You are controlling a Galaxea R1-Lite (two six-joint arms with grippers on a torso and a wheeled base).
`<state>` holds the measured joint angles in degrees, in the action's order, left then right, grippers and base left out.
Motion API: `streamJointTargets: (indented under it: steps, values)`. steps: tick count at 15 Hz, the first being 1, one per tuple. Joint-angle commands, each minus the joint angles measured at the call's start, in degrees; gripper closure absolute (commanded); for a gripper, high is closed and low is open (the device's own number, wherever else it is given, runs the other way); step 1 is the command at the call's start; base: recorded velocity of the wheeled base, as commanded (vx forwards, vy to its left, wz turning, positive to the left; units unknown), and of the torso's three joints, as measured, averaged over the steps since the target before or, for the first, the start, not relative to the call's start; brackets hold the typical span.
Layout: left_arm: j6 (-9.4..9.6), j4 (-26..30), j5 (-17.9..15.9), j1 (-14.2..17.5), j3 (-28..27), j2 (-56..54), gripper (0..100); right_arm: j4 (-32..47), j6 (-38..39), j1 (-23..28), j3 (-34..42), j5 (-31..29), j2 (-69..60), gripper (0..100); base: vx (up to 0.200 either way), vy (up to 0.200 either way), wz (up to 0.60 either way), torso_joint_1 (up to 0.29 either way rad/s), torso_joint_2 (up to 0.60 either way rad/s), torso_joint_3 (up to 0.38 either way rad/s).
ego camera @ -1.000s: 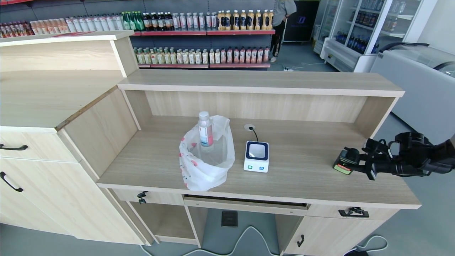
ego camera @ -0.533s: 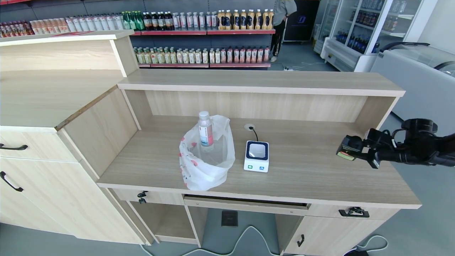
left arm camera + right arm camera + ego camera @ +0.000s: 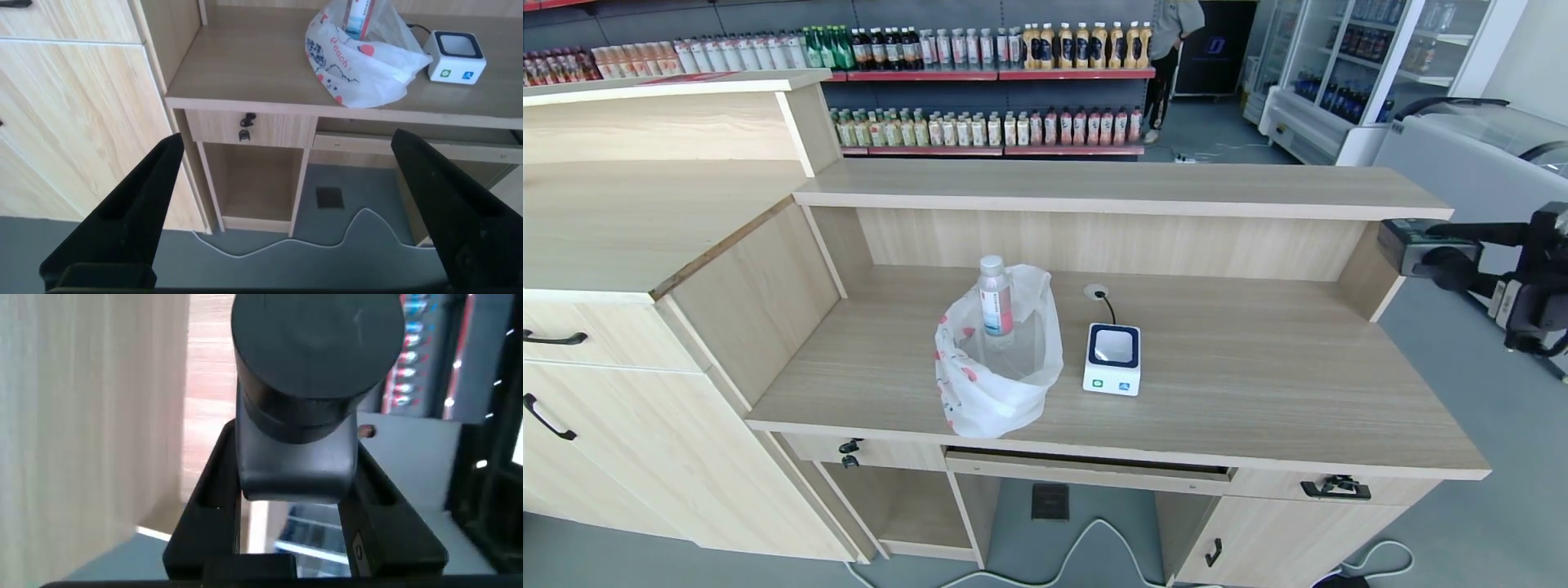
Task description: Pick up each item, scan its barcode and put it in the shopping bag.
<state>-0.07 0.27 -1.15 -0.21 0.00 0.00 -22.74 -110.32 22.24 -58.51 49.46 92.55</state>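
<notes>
Between fingers of right gripper (image 3: 298,482) sits a dark item (image 3: 315,343), clamped & raised, prob. to carry it for scan; scanner (image 3: 1112,358) & bag (image 3: 988,392) w/ bottle (image 3: 995,298) lie well left of it, lower. Left gripper (image 3: 286,143) hangs spread, empty.

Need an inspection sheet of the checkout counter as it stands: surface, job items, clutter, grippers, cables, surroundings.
Surface: wooden counter, flat, with a raised back ledge.
Job's things: shopping bag stands open on the counter, bottle upright inside; scanner beside it; dark item held off the counter's right end.
Clutter: nothing seen.
Grippers: left gripper open, raised before the counter; right gripper shut on the dark item.
Cables: scanner cable runs toward the back; loose cable on the floor below.
Surroundings: drink shelves, fridges.
</notes>
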Motion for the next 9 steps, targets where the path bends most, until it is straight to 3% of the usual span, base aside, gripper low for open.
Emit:
streamJointTargets:
  steps: [1, 4, 6, 9]
  values:
    - [-0.01, 0.0, 0.0, 0.0, 0.0, 0.1, 0, -9.5, -17.4, -1.7, 11.7, 3.5, -17.5, 100, 0.000, 0.000, 0.00, 0.000, 0.00, 0.000]
    - [-0.01, 0.0, 0.0, 0.0, 0.0, 0.1, 0, -20.2, -34.3, -9.1, 23.6, 16.5, -22.4, 100, 0.000, 0.000, 0.00, 0.000, 0.00, 0.000]
    - [-0.01, 0.0, 0.0, 0.0, 0.0, 0.1, 0, -29.0, -39.4, -13.3, 28.2, 18.4, -26.3, 100, 0.000, 0.000, 0.00, 0.000, 0.00, 0.000]
    - [-0.01, 0.0, -0.1, 0.0, 0.0, 0.1, 0, -41.0, -38.6, -20.6, 32.6, 18.4, -30.4, 100, 0.000, 0.000, 0.00, 0.000, 0.00, 0.000]
